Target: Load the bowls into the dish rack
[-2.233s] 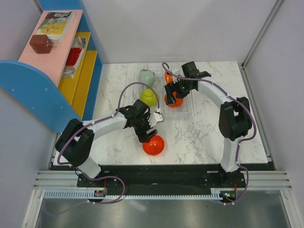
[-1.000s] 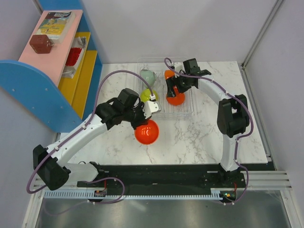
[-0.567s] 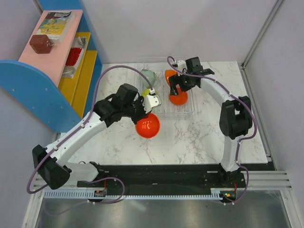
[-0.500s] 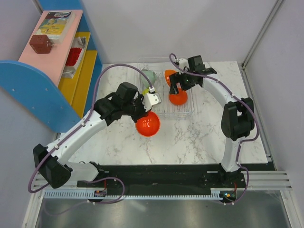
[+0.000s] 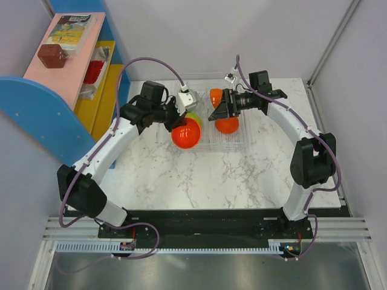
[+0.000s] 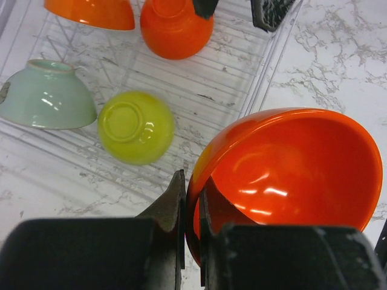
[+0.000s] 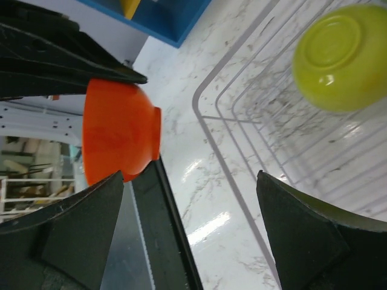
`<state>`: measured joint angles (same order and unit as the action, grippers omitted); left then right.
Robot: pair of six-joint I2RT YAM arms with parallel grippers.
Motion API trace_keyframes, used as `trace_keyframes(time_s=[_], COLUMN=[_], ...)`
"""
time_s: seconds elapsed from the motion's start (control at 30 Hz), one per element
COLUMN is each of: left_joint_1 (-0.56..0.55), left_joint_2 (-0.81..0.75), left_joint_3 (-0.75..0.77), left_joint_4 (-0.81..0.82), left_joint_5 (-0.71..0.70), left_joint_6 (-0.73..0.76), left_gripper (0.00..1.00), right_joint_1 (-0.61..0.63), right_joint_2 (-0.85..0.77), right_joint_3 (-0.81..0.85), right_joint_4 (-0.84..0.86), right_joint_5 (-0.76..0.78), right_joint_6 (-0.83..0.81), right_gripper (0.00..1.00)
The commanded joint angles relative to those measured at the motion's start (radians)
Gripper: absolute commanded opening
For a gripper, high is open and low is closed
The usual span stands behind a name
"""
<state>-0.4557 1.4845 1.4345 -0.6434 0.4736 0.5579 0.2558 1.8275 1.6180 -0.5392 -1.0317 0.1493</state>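
My left gripper (image 5: 176,118) is shut on the rim of an orange bowl (image 5: 185,133), one finger inside and one outside (image 6: 191,187). It hangs tilted over the front left edge of the wire dish rack (image 5: 237,140). In the rack (image 6: 242,66) lie a yellow-green bowl (image 6: 135,127) upside down, a pale green bowl (image 6: 45,93) and two orange bowls (image 6: 172,27) (image 6: 91,12). My right gripper (image 5: 216,112) stands open above the rack's orange bowl (image 5: 227,125), holding nothing (image 7: 190,181). It faces the held bowl (image 7: 118,133).
A blue and yellow shelf unit (image 5: 91,90) stands along the table's left side, with a brown cube (image 5: 52,55) and a packet on its pink top. White walls close in the back and right. Marble tabletop (image 5: 230,175) stretches in front of the rack.
My left arm has carried the orange bowl from the middle of the table back and up to the rack's front left edge. The right gripper stayed open and shifted slightly over the rack.
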Motion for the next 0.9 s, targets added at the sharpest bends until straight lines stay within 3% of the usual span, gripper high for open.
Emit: trace_keyframes(time_s=[0.0,0.1,0.87], left_joint_1=[-0.006,-0.006,-0.047], left_joint_2=[0.056,0.083,0.132], left_joint_3=[0.073,0.092,0.15], left_joint_4=[0.042,0.044,0.033], left_joint_5=[0.089,0.083,0.091], left_joint_6=[0.046,0.05,0.03], left_gripper=[0.02,0.02,0.02], right_joint_1=[0.002,0.005,0.128], right_joint_2=[-0.04,-0.05,-0.004], right_joint_3=[-0.084,-0.124,-0.132], right_joint_4=[0.183,0.262,0.263], right_joint_5=[-0.22,-0.261,-0.271], right_joint_6=[0.197,0.248,0.256], right_gripper=[0.98,0.98,0.98])
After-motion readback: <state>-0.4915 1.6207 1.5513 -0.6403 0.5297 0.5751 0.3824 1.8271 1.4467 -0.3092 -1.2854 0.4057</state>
